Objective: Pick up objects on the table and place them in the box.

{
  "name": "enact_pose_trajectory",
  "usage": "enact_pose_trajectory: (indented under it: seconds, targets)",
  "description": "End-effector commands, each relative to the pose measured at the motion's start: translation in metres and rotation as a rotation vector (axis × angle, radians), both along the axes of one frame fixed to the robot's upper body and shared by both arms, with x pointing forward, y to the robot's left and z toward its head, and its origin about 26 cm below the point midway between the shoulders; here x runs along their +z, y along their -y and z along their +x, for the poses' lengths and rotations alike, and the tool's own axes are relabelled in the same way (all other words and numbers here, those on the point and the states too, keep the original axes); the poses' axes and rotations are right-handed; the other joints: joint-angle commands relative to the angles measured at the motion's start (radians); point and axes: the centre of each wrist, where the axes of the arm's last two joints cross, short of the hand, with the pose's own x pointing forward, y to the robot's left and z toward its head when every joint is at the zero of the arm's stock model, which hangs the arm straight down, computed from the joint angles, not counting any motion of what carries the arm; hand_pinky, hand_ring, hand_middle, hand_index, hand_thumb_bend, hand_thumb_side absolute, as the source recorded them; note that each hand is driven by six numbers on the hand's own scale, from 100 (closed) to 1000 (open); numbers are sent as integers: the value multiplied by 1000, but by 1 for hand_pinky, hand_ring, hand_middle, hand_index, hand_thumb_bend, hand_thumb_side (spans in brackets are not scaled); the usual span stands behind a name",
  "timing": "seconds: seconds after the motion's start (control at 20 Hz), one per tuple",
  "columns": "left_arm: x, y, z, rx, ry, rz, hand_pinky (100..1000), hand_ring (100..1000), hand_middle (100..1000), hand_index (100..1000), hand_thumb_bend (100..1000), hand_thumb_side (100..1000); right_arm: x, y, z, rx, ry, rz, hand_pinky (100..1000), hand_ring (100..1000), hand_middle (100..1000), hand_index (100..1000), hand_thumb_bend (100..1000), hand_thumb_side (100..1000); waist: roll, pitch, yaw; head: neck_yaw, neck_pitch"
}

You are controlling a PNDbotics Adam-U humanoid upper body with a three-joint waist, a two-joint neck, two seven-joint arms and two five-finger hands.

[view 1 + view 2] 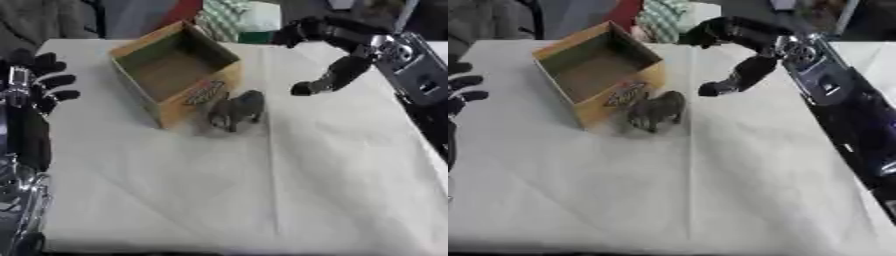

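So the cardboard box [175, 75] sits open toward the far left part of the table [262, 200], which has a white cloth over it, and as far as I can see there's nothing inside, just the bare brown bottom. Right up against the box's near-right corner there's a small grey animal figure [236, 110]; it looks like an elephant or something four-legged, but I can't tell for sure. It's standing upright on the cloth, just beside or maybe touching the box wall with the printed label. The right hand [328, 42] comes in from the upper right and hangs above the table to the right of the figure, near it but not touching. Its fingers are spread out in a wide arch with the thumb [308, 88] pointing down toward the cloth, and it's carrying nothing. The left hand [39, 82] is off at the left edge, beside the table, fingers pointing right and relaxed, holding nothing either. Some people's clothes show at the far edge behind the box, not touching anything.
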Motion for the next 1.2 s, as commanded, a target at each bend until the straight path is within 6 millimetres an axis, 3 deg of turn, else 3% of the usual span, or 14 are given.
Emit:
enact_pose_trajectory:
  seconds: [0.05,0.6,1.2]
  targets:
    - [10,4,0,-22,33,1,635,680,664,766,213,862,0,-4,8,-10,18,-32,831,877,824,909,554,408,2,-11,6,-8,-6]
    - [11,6,0,-37,36,0,635,680,664,767,209,864,-30,-12,21,-28,3,-100,832,876,824,910,557,423,6,-6,22,-16,-8]
    - [12,7,0,-42,37,-1,635,679,664,766,211,864,-47,-15,26,-48,-3,-141,834,866,813,900,553,434,5,-2,31,-20,-11]
